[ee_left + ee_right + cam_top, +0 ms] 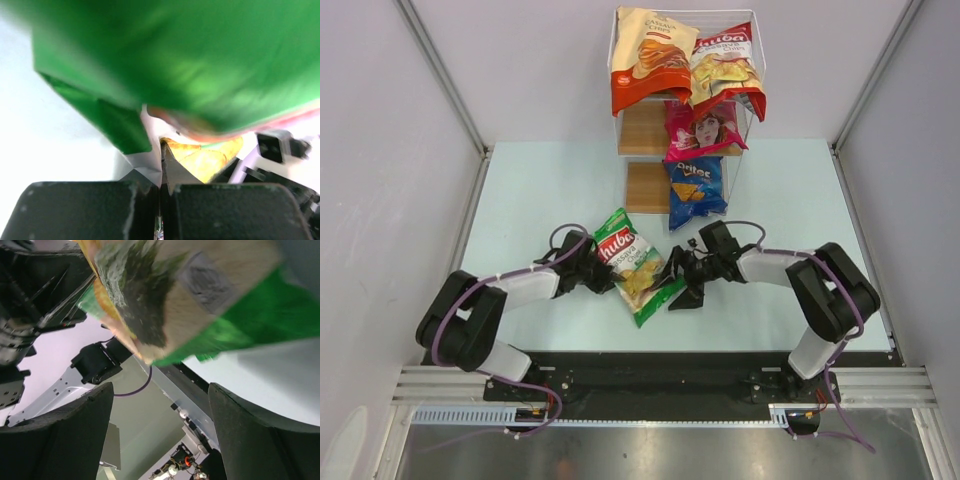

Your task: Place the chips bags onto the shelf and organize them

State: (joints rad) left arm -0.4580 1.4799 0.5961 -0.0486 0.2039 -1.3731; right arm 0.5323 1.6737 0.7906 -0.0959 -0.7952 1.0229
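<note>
Two black arms reach in from the near edge of the table [520, 200]. Between them is the green Chuba bag [632, 262], well in front of the shelf [645, 130]. The left gripper [603, 275] is pinched tight on the bag's left edge. The right gripper [678, 283] is at the bag's right edge with its jaws wide apart, not holding it. On the shelf, the orange-and-cream bag [650, 55] and the red Chuba bag [725, 65] sit on top. The pink bag [705, 125] is in the middle and the blue Doritos bag [695, 190] is lowest.

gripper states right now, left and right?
Left gripper: closed on the glossy green Chuba chips bag.
Right gripper: open, fingers apart, gripping nothing.
</note>
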